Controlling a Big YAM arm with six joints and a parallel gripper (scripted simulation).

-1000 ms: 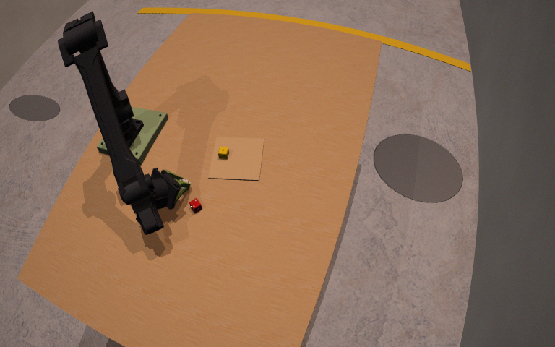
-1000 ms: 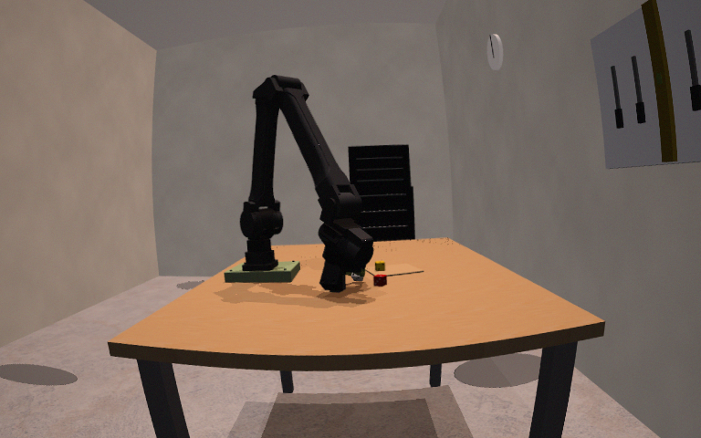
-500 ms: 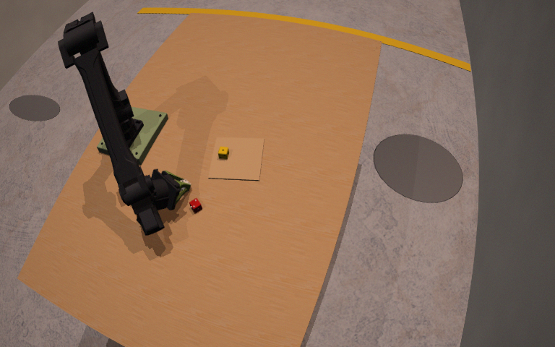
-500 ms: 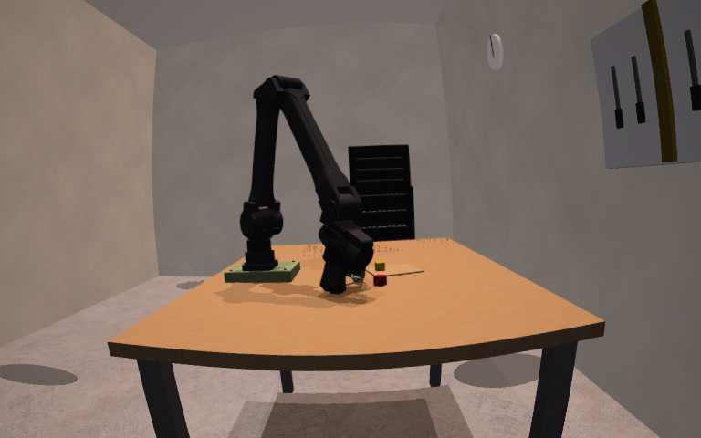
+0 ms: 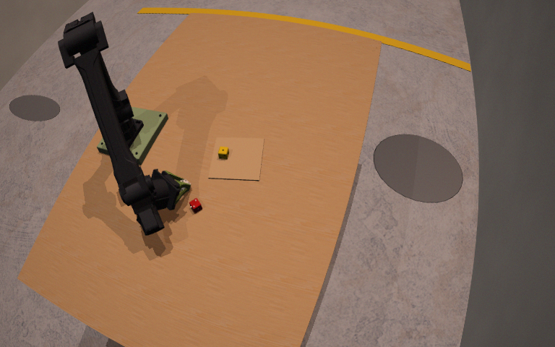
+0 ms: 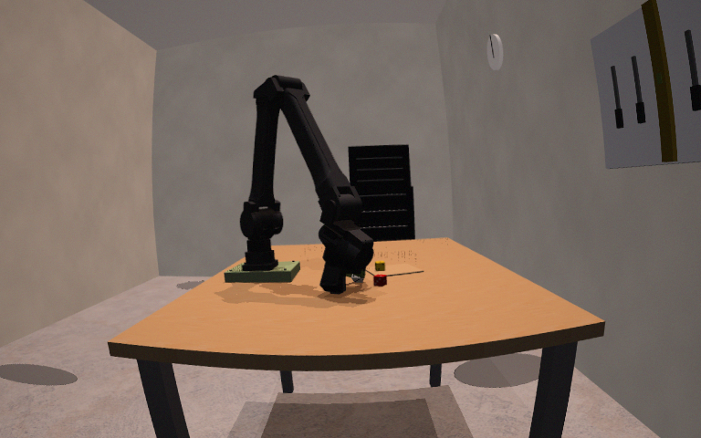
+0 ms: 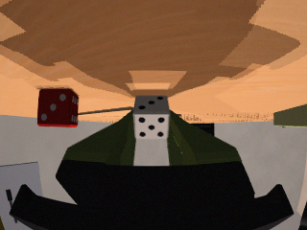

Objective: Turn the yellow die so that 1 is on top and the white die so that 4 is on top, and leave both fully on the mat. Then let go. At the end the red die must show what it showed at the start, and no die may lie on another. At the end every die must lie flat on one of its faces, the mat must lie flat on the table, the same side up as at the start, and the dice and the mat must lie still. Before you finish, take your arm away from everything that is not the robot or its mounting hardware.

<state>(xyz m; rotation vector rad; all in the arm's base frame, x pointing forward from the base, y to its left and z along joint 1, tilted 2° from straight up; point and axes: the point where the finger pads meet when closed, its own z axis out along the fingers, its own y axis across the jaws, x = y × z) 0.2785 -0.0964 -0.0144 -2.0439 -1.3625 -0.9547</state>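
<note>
My gripper is shut on the white die and holds it low over the table, left of the mat. In the wrist view the die's face toward the camera shows five pips. The yellow die sits on the tan mat near its left side, with one pip on top. The red die lies on the bare table just right of the gripper, off the mat.
The arm's green base plate is bolted to the table's left part. A black drawer cabinet stands behind the table. The wooden table extends well past the mat on all sides.
</note>
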